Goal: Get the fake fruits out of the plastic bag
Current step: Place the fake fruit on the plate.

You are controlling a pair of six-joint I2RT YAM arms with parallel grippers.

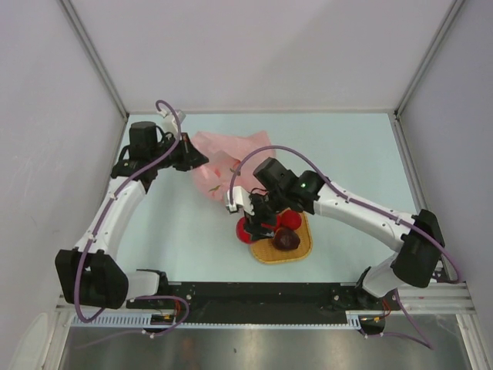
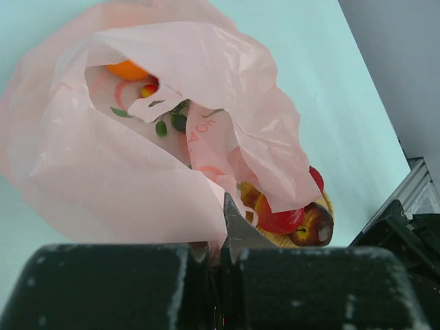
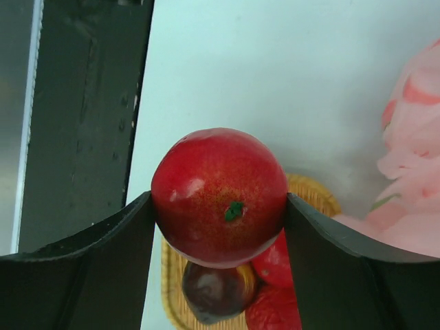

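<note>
One red fruit (image 3: 218,196) is held in the right gripper (image 3: 218,206), jaws wide, above the crowded mat (image 3: 313,192). The plastic bag (image 2: 206,82) is pinched by the closed left gripper (image 2: 220,258). If released there, roll-off onto the worktop (image 3: 275,69) is risked.

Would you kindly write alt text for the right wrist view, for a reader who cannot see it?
The right gripper holds a round red fruit centre frame, above a woven mat carrying a dark purple fruit and other red fruits. The pink plastic bag lies at the right edge on the pale table.
</note>
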